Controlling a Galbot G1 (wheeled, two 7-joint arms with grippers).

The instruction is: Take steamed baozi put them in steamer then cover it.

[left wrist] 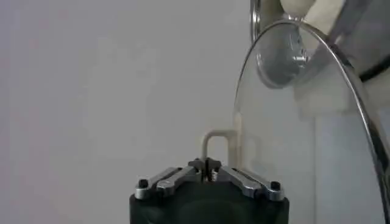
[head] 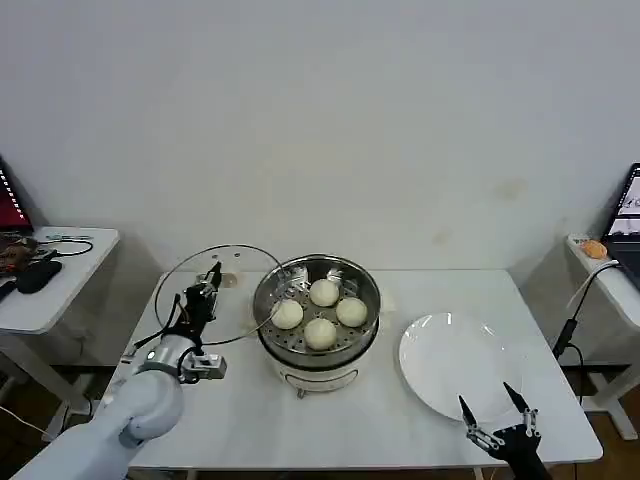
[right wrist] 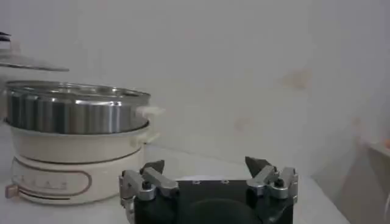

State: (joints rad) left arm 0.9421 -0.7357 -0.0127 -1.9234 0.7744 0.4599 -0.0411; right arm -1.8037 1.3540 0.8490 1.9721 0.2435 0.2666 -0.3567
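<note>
Four pale cream-white round baozi (head: 320, 310) sit in shiny steel steamer basket (head: 268, 300) on white tabletop (head: 250, 400). Left gripper (head: 203, 294), fingers clamped on clear glass lid's (head: 180, 290) cream handle, holds lid tilted beside steamer. Right gripper (head: 495, 418), fingers spread, near white round plate (head: 450, 360).

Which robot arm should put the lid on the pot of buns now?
The left. Its claw is shut on the cover, tilted beside the steamer. The right claw is open near the plate, farther away.

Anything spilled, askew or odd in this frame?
Nothing spilled. The cover is tilted, held by the left gripper beside the steamer; four steamed baozi sit inside. The right gripper is open near the plate.
</note>
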